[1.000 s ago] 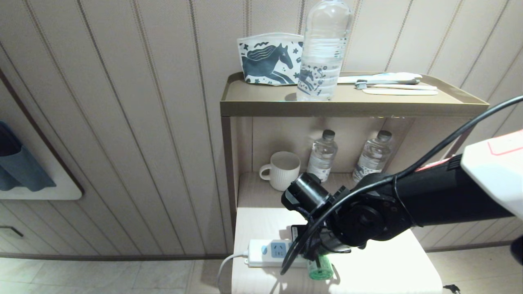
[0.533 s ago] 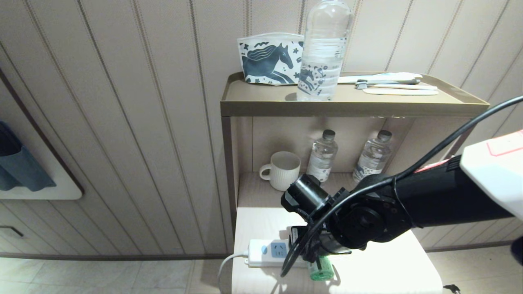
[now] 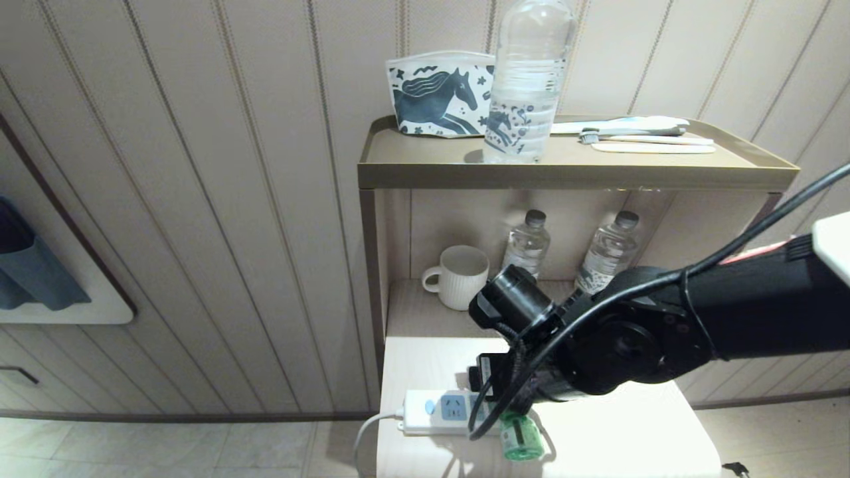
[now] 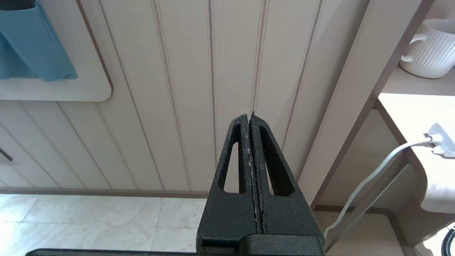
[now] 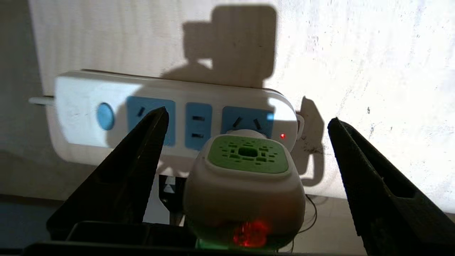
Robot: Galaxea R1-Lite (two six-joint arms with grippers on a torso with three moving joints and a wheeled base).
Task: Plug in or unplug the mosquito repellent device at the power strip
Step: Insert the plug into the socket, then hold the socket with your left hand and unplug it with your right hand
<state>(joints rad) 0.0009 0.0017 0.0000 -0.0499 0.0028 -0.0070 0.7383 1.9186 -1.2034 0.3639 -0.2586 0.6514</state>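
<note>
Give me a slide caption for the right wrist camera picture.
Open right gripper straddles the mosquito repellent device, plugged into the power strip, red lamp lit.

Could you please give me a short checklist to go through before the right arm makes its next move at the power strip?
1. mosquito repellent device plugged into the power strip: ok, it sits at the end socket.
2. Device powered: ok, a red light glows on it.
3. right gripper released: ok, fingers spread on both sides, not touching the device.
4. Strip flat on the table top: ok.
5. left gripper out of the way: ok, shut, off beside the table.
6. Plug fully seated: cannot tell.
</note>
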